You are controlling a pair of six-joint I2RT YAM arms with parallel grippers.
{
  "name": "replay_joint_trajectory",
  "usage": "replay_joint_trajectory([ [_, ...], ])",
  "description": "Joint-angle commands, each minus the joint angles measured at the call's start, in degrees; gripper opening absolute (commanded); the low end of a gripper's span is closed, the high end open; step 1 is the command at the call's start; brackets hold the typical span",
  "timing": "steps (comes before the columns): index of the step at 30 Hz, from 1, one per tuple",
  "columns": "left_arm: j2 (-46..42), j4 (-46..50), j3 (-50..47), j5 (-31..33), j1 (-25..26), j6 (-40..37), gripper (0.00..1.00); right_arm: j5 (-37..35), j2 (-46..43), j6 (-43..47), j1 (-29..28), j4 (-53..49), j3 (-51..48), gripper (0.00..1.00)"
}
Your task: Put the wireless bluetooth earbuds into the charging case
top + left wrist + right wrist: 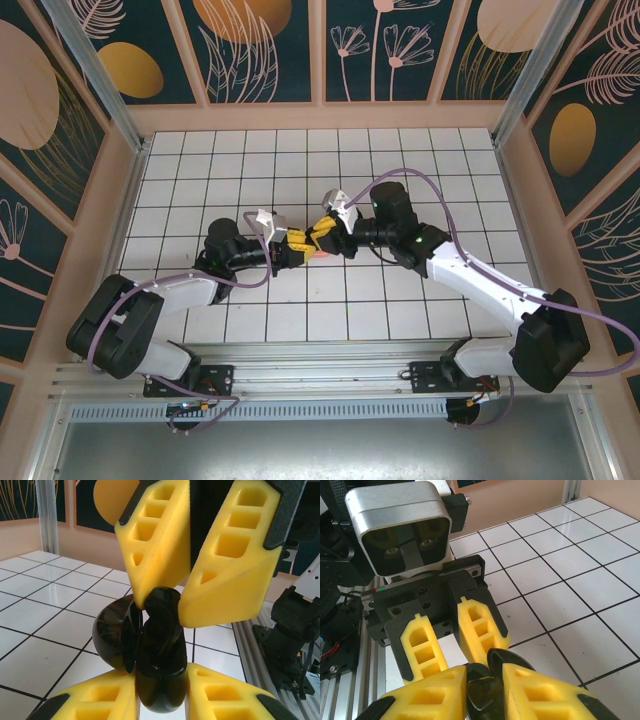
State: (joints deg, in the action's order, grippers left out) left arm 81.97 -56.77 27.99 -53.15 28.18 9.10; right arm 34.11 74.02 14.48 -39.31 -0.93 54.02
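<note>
Both grippers meet above the middle of the table. My left gripper (290, 245) (160, 682) is shut on the glossy black charging case (160, 655), which it holds off the tiles. The case's lid (112, 635) hangs open to one side. My right gripper (322, 238) (167, 605) comes in from the opposite side, its yellow fingers nearly together on a small rounded black earbud (161, 602) at the case's mouth. In the right wrist view that gripper (485, 672) flanks the black case (485, 697), with the lid edge (507, 657) behind. A tiny salmon-pink bit (320, 258) shows under the fingers.
White tiled table (400, 170) with low wooden walls on three sides. An aluminium rail (330, 365) runs along the near edge by the arm bases. The left arm's camera housing (400, 527) sits close in front of the right wrist.
</note>
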Motion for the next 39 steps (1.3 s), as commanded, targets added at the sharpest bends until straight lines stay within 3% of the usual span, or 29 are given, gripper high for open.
replay_joint_trajectory([
  [1, -2.3, -5.2, 2.6, -2.7, 0.3, 0.0, 0.25, -2.2, 0.6, 0.2, 0.6, -3.5, 1.0, 0.26],
  [8, -2.1, -4.3, 2.8, -1.4, 0.4, 0.2, 0.26, -5.2, 0.9, -1.1, 0.6, -3.5, 1.8, 0.34],
  [13, -1.8, -3.8, 2.9, 0.2, 0.3, 0.4, 0.26, -6.7, 1.5, -1.9, 0.6, -2.2, 2.2, 0.34],
  [17, -1.3, -0.7, 3.0, 8.5, 0.4, 0.3, 0.25, -9.4, 1.6, -5.9, 1.9, 0.6, 1.7, 0.34],
  [21, 0.7, 6.6, 5.1, 16.9, 0.4, -0.1, 0.25, -7.1, 1.3, -11.4, 4.4, 1.0, 0.8, 0.34],
  [27, 1.9, 6.0, 4.8, 22.0, 0.4, 3.7, 0.25, -12.0, 0.2, -17.0, 4.0, -5.6, -0.1, 0.35],
  [32, 1.5, 9.4, 5.0, 26.0, -0.1, 5.7, 0.25, -18.7, 1.8, -25.6, 0.2, -17.4, 1.0, 0.35],
  [35, 1.1, 6.8, 3.0, 23.9, -0.6, 6.7, 0.25, -20.1, 2.1, -23.2, -5.1, -21.2, 0.3, 0.36],
  [39, 0.6, 3.8, 0.5, 22.4, -1.2, 8.7, 0.25, -19.4, 2.1, -13.4, -8.0, -23.4, -0.6, 0.41],
])
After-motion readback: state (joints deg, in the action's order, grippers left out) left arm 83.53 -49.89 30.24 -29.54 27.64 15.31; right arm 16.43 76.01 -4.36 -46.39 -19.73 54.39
